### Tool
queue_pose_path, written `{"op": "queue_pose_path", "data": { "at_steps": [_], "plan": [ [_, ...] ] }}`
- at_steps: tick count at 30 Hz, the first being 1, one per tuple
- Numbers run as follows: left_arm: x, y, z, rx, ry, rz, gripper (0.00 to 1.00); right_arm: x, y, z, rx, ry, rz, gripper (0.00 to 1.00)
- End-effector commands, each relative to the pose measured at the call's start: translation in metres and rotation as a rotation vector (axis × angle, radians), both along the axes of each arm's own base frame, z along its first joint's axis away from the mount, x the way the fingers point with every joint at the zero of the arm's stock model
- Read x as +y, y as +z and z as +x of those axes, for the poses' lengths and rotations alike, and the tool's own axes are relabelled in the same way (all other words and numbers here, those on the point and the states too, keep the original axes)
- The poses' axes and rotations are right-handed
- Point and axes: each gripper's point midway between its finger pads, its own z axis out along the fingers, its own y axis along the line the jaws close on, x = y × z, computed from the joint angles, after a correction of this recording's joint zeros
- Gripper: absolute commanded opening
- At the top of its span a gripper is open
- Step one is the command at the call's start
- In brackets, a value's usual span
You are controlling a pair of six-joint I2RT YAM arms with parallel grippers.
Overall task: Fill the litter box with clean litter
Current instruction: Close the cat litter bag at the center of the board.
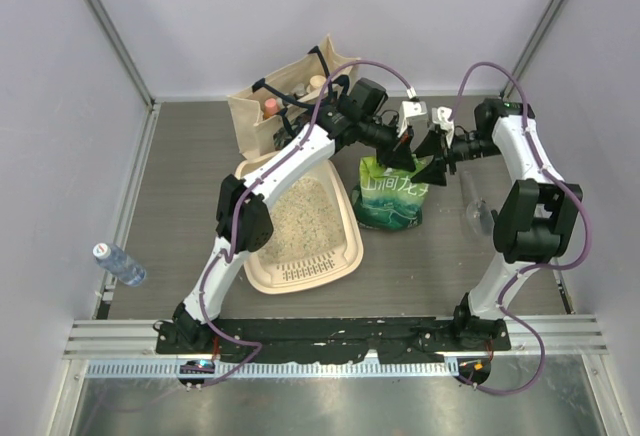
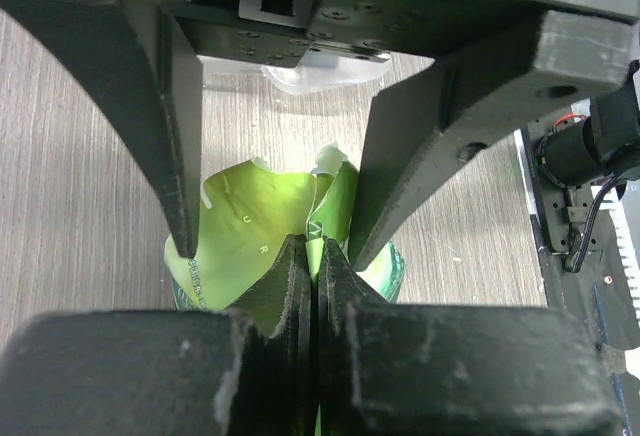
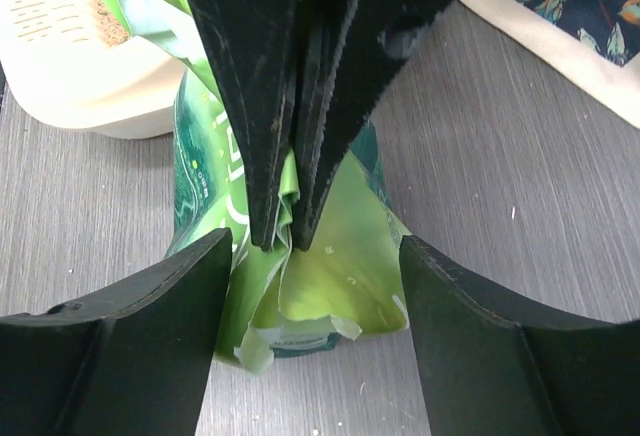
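Lena: Closest to the left wrist camera are the fingers of the left gripper [image 2: 318,256]. How do they stand?

Tom: They are pressed together, and they pinch a fold of the green bag [image 2: 250,216] between the tips. The fold is part of the bag's torn upper edge.

Lena: And the right gripper [image 3: 315,246]?

Tom: It faces the left one from the opposite side. Its fingers stand wide apart, one on each side of the left tips and of the pinched edge. It has hold of nothing. I cannot tell whether its tips touch the bag.

Lena: Where does the bag stand?

Tom: It stands upright on the table [image 1: 180,196], with the mouth up, just beside the right wall of the box [image 1: 345,256].

Lena: Where is the box, then?

Tom: It lies in the middle of the table, under the left arm. It is turned a little, and the ribbed strip is at its near end.

Lena: Is there litter [image 1: 300,218] in it?

Tom: Yes, a pale speckled layer covers the floor of the box. The rim and the ribbed strip are bare.

Lena: What else is on the table?

Tom: A tote [image 1: 255,116] stands behind the box, at the far edge, with some small containers inside. A bottle [image 1: 120,264] stands upright at the left edge, well apart from the box.
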Motion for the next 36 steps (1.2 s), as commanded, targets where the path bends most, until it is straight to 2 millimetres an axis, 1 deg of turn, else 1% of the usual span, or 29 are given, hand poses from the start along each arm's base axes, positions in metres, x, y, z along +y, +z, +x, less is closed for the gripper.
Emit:
{"op": "queue_pose_path", "data": {
  "at_steps": [1,3,4,5,7,8,10,11,14,15,18,20,23,25,26,27,29,30,32,33,34,35,36],
  "plan": [
    [0.009,0.053,-0.008,-0.039,-0.022,-0.082,0.00,-0.013,-0.002,-0.024,0.161,-0.039,-0.008,0.66],
    [0.010,0.054,-0.003,-0.048,-0.013,-0.087,0.00,-0.019,0.000,-0.017,0.195,-0.083,0.035,0.60],
    [0.010,0.054,-0.001,-0.051,-0.007,-0.087,0.00,-0.027,0.000,-0.013,0.217,-0.119,0.046,0.54],
    [0.010,0.055,0.000,-0.052,-0.002,-0.090,0.00,-0.030,0.000,-0.011,0.227,-0.132,0.052,0.51],
    [0.010,0.058,0.003,-0.052,0.006,-0.098,0.00,-0.034,0.001,-0.008,0.235,-0.150,0.075,0.50],
    [0.009,0.058,0.003,-0.052,0.004,-0.101,0.00,-0.034,0.002,-0.007,0.239,-0.155,0.090,0.50],
    [0.008,0.057,0.003,-0.045,0.004,-0.103,0.00,-0.026,0.008,-0.006,0.252,-0.157,0.147,0.51],
    [0.008,0.057,0.002,-0.042,0.004,-0.102,0.00,-0.019,0.009,-0.007,0.261,-0.141,0.158,0.51],
    [0.008,0.056,0.003,-0.037,0.008,-0.101,0.00,-0.007,0.006,-0.011,0.282,-0.111,0.175,0.50],
    [0.008,0.057,0.003,-0.036,0.008,-0.102,0.00,-0.005,0.005,-0.013,0.289,-0.108,0.183,0.51],
    [0.008,0.056,0.003,-0.024,0.011,-0.099,0.00,0.000,0.009,-0.016,0.287,-0.103,0.202,0.55],
    [0.008,0.056,0.004,-0.015,0.014,-0.102,0.00,0.000,0.013,-0.016,0.275,-0.104,0.210,0.56],
    [0.008,0.056,0.003,0.008,0.014,-0.104,0.00,0.000,0.017,-0.018,0.239,-0.095,0.204,0.61],
    [0.006,0.059,0.003,0.014,0.010,-0.116,0.00,0.000,0.016,-0.019,0.234,-0.091,0.199,0.62],
    [0.005,0.058,0.003,0.019,0.012,-0.116,0.00,-0.001,0.014,-0.018,0.243,-0.094,0.196,0.58],
    [0.006,0.060,0.004,0.021,0.014,-0.121,0.00,-0.001,0.013,-0.016,0.246,-0.095,0.191,0.45],
    [0.005,0.059,0.006,0.023,0.020,-0.120,0.00,-0.002,0.009,-0.015,0.283,-0.103,0.183,0.32],
    [0.006,0.059,0.008,0.028,0.031,-0.122,0.00,-0.004,0.004,-0.013,0.300,-0.107,0.171,0.22],
    [0.007,0.061,0.011,0.030,0.041,-0.126,0.00,-0.005,0.001,-0.012,0.334,-0.119,0.170,0.15],
    [0.008,0.062,0.015,0.031,0.055,-0.128,0.09,-0.005,0.000,-0.012,0.350,-0.122,0.181,0.08],
    [0.009,0.063,0.018,0.034,0.080,-0.126,0.22,-0.005,0.000,-0.011,0.359,-0.128,0.192,0.04],
    [0.011,0.064,0.024,0.031,0.105,-0.125,0.34,-0.005,0.001,-0.011,0.384,-0.138,0.207,0.01],
    [0.013,0.068,0.032,0.019,0.130,-0.136,0.48,-0.004,0.003,-0.010,0.403,-0.146,0.223,0.01]
  ]
}}
